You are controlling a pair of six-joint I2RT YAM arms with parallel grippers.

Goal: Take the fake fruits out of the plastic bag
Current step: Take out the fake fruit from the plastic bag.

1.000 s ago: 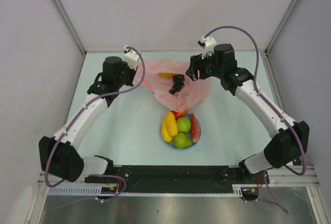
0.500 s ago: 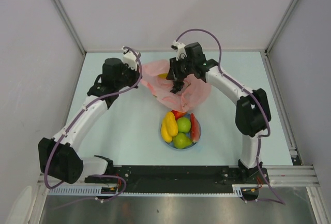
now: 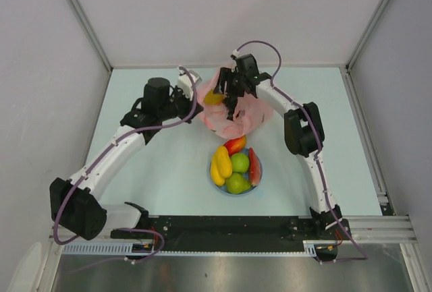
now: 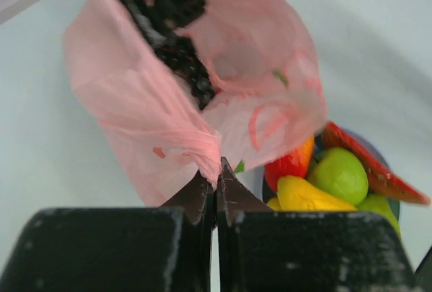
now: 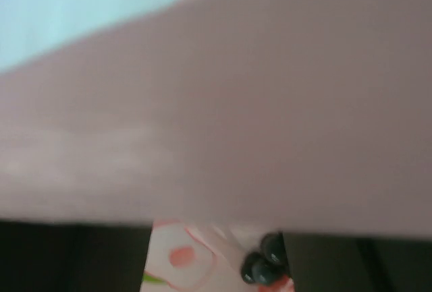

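The pink plastic bag point(image 3: 241, 118) lies bunched at the back of the table. My left gripper point(image 3: 199, 98) is shut on a gathered fold of the bag's left edge, also seen in the left wrist view point(image 4: 214, 165). My right gripper point(image 3: 230, 105) reaches down into the bag with its jaws apart. The dark grape bunch point(image 5: 263, 265) sits beside its right finger point(image 5: 351, 265) and also shows in the left wrist view point(image 4: 181, 59). A yellow fruit point(image 3: 214, 98) lies in the bag. Bag film blurs most of the right wrist view.
A round light blue plate point(image 3: 260, 183) in front of the bag holds a yellow fruit point(image 3: 220, 164), two green fruits point(image 3: 237, 183) and red pieces point(image 3: 235, 145). White walls stand on three sides of the table.
My right arm swung left from the bag's right side and its gripper went down onto the grapes in the bag. My left gripper shifted right with the bag's edge, and the bag bunched up.
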